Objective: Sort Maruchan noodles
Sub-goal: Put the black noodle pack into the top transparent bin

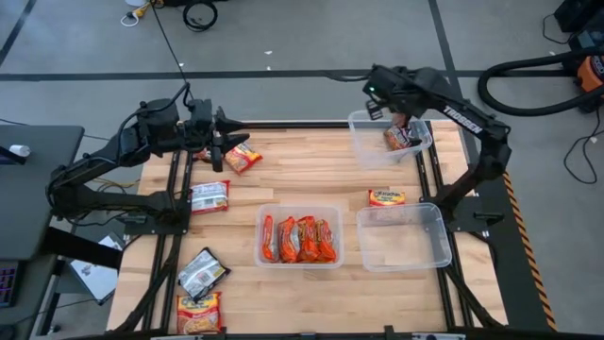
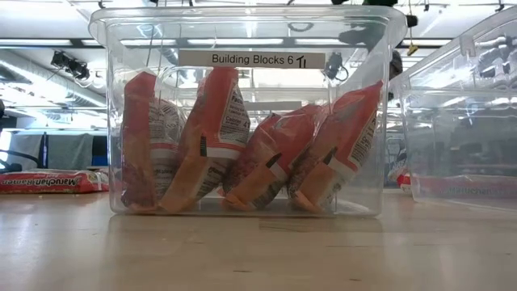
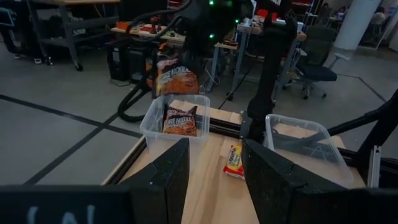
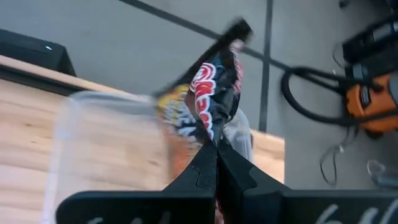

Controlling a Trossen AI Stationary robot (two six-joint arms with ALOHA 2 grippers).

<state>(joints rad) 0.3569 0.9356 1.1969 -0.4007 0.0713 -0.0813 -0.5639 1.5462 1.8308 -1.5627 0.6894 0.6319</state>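
right gripper (image 4: 216, 146) hung over the far right clear bin (image 1: 363, 151), fingers pinched together on the edge of a dark maroon noodle packet (image 4: 211, 93) dangling beyond the tips. left gripper (image 1: 225, 142) waited over the table's far left, fingers apart, empty, an orange packet (image 1: 243, 158) just beside it.

The high view looks straight down on the whole bench (image 1: 311, 179). The low view sits at bench height, very close to the middle bin (image 2: 242, 113), which the high view shows at six o'clock. Each wrist view looks forward past its own tool.
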